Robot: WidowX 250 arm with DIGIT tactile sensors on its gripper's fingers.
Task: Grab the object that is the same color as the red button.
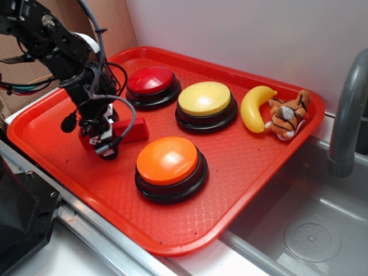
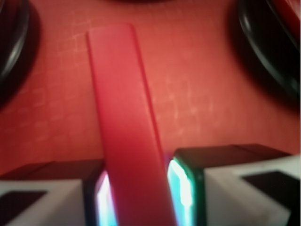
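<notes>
My gripper [image 2: 140, 197] has its jaws closing on either side of the red block [image 2: 127, 127], which lies flat on the red tray [image 1: 241, 167], running away from me. Beyond it sit the orange button [image 1: 171, 167], the red button [image 1: 152, 85] and the yellow button [image 1: 206, 104].

Toy kitchen mock-up in robot lab; grey sink basin [image 1: 322, 230] and grey faucet [image 1: 348, 115] at right; cardboard backing [image 1: 115, 23] behind; plain white wall [image 1: 241, 34]; cabled arm [image 1: 52, 40].
</notes>
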